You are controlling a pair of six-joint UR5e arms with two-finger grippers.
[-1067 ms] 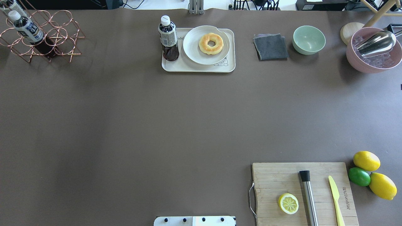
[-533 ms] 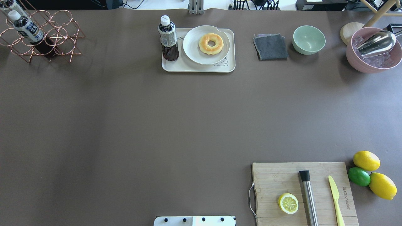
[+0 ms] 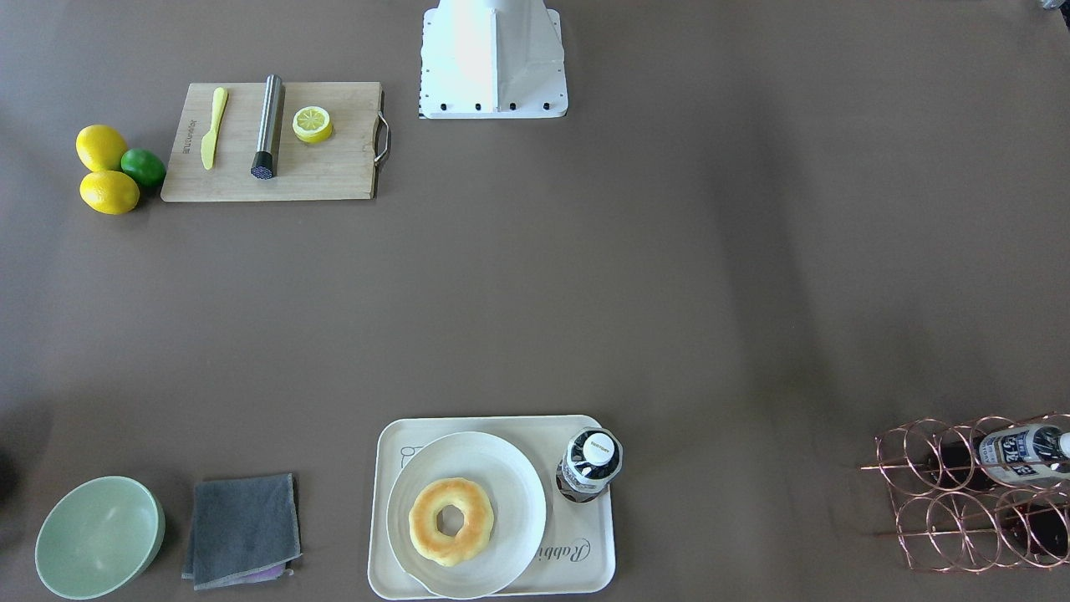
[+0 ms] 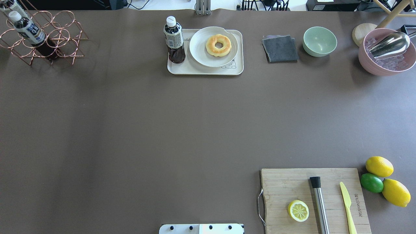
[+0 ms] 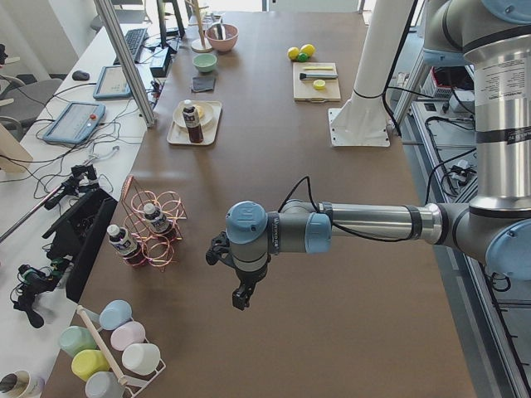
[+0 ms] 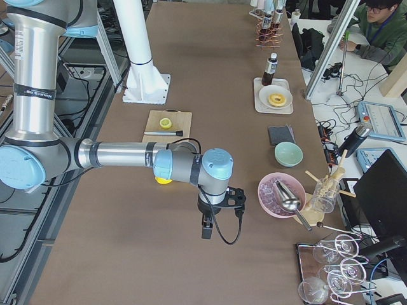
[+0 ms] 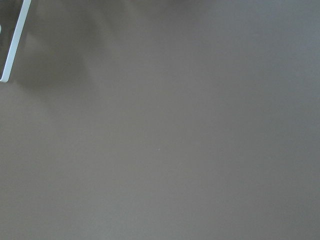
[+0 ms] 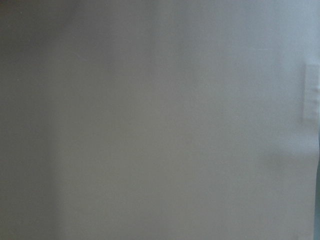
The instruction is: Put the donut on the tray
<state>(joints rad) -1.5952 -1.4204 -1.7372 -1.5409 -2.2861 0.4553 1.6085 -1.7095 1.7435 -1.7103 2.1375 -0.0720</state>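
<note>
Golden ring-shaped donut (image 4: 218,45) sits on a round white plate (image 4: 199,48) on the cream rectangular tray (image 4: 185,69). Left fingers (image 5: 239,297), right fingers (image 6: 205,230): can't tell if apart or together.

The left arm (image 5: 365,222) and right arm (image 6: 121,154) were silver tubes and grey joints with pale-blue round caps (image 5: 246,222). A thin black cable (image 5: 297,187) looped at each wrist. The left gripper (image 5: 239,300) and right gripper (image 6: 205,234) were black. One tube carried a printed label (image 5: 502,79). The white column (image 5: 377,58) had a square base plate (image 3: 493,99) edged with dark screws (image 3: 477,107).
</note>
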